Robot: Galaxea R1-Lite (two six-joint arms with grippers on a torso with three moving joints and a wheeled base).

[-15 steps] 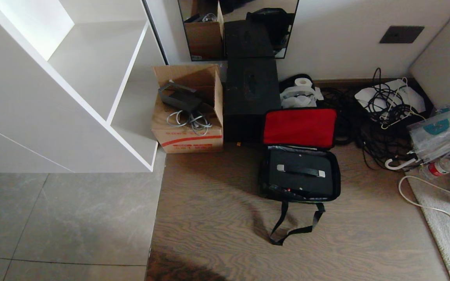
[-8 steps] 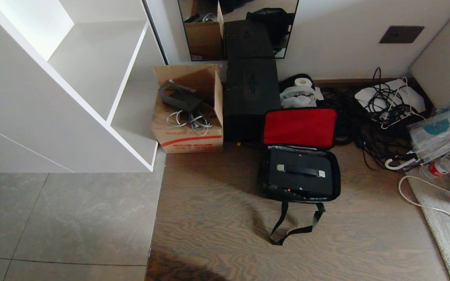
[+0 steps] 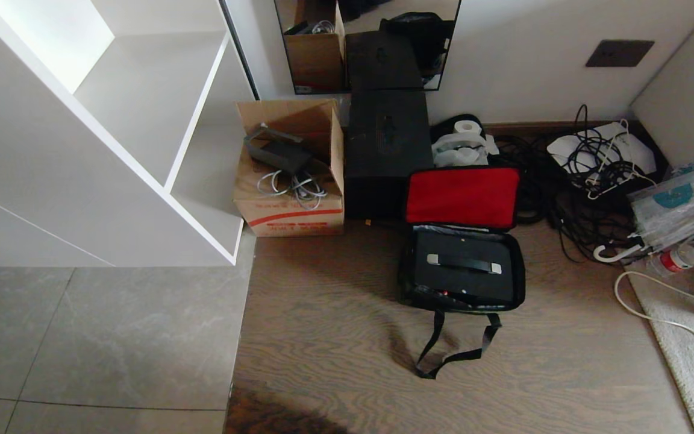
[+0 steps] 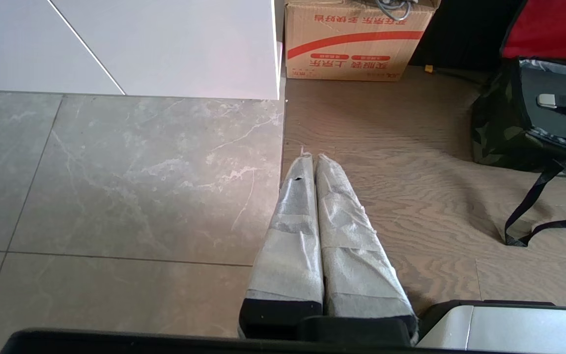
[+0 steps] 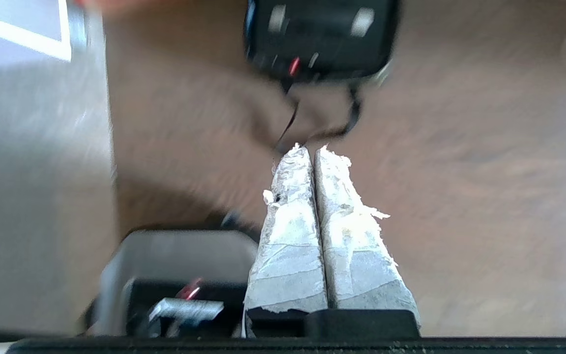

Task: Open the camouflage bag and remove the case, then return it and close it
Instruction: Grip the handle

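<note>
From the head view nothing has shifted: the camouflage bag (image 3: 463,265) lies open on the wood floor, the case (image 3: 464,265) inside. Left gripper (image 4: 316,158) hangs above the floor, fingers pressed together. Right gripper (image 5: 311,149), fingers together, is blurred above the bag's strap (image 5: 312,129).

Cardboard box (image 3: 290,181) beside tall black box (image 3: 387,150); tangled cables (image 3: 588,181) near wall

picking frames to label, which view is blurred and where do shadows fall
Right wrist view: smeared by motion, the camouflage bag streaky, only the right gripper crisp. Head and left wrist views: sharp. Head view: soft shadow on the wood floor left of the bag.
</note>
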